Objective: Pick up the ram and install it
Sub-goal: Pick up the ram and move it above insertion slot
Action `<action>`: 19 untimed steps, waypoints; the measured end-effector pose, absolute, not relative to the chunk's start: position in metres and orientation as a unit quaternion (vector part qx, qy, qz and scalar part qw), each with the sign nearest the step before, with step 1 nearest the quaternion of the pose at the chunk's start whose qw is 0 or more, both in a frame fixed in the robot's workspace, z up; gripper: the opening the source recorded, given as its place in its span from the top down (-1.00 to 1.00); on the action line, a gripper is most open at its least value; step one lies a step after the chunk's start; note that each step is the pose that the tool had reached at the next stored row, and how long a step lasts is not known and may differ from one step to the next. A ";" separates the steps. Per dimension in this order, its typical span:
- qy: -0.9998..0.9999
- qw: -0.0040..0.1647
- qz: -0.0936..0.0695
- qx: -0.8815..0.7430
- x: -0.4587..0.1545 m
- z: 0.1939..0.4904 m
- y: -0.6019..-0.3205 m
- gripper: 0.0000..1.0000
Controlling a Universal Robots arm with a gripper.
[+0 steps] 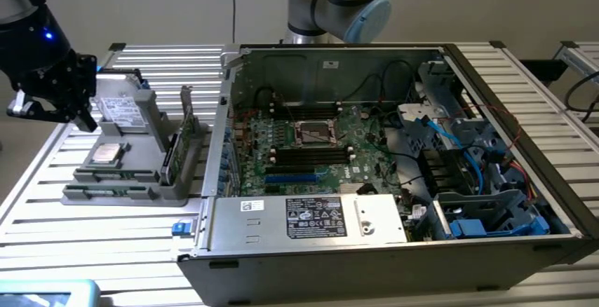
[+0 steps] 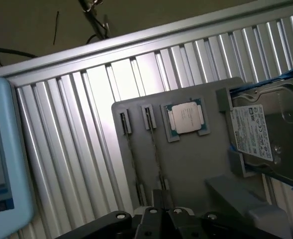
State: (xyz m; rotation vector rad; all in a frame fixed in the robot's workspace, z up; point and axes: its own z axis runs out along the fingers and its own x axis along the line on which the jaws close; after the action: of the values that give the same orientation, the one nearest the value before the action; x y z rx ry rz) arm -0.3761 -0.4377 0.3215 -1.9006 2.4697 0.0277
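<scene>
Hanging over the gray holder [image 2: 196, 164], the tool [image 2: 158, 200] has its fingers pressed together and carries nothing. We see the ram [image 2: 154, 149] standing on edge in a narrow slot of that holder. It is a thin strip that runs toward the fingertips yet lies below them, apart from the tool. A second stick [image 2: 131, 154] sits in the slot just beside it. A processor [image 2: 186, 118] lies flat next to the slots, and a hard drive [image 2: 270, 129] rests past it.

The holder sits on a worktop [image 2: 76, 149] of ribbed metal slats, with a pale blue device [image 2: 2, 164] near its edge. Beyond the edge we see floor [image 2: 186, 15] with a dark cable [image 2: 7, 50] on it.

The exterior view adds the open computer case [image 1: 393, 251] on the holder's right, its motherboard [image 1: 365, 139] exposed, and a plain wall [image 1: 187, 5] behind. The wrist view, in turn, gives us the slots from above and the drive's printed label.
</scene>
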 end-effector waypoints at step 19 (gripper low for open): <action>0.782 0.013 0.009 -0.623 -0.378 0.315 -0.438 0.27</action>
State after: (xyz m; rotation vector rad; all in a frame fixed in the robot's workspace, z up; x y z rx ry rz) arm -0.3780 -0.4378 0.3147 -1.9405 2.4384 0.0273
